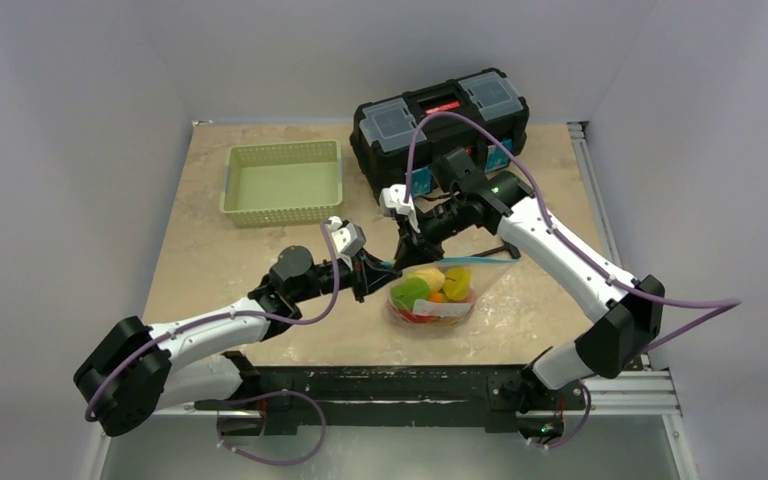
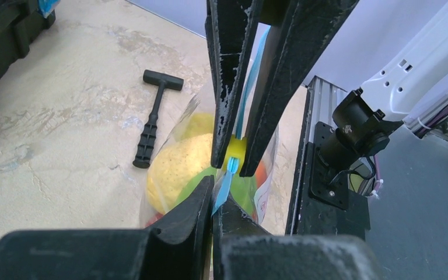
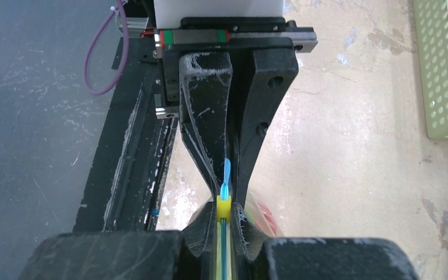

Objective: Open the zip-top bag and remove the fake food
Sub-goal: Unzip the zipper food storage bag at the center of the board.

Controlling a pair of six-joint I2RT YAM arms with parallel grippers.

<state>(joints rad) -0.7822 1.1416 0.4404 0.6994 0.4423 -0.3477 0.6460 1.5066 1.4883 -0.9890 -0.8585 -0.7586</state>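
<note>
The zip-top bag (image 1: 457, 309) hangs just above the table's near middle, its teal zip strip (image 1: 470, 261) running out to the right from my grippers. Inside it shows the fake food (image 1: 428, 289): yellow, green, orange and red pieces, with a yellow fruit (image 2: 175, 166) closest in the left wrist view. My left gripper (image 2: 214, 197) is shut on the strip's blue end tab (image 2: 226, 185). Right beside it, my right gripper (image 3: 224, 211) is shut on the yellow zip slider (image 3: 224, 207). In the top view the two grippers meet at the bag's left corner (image 1: 388, 262).
A green basket (image 1: 282, 182) stands at the back left, and a black toolbox (image 1: 440, 120) at the back middle. A black hammer (image 2: 153, 119) lies on the table beyond the bag. The table's near edge and metal rail (image 1: 410, 380) lie in front of the bag.
</note>
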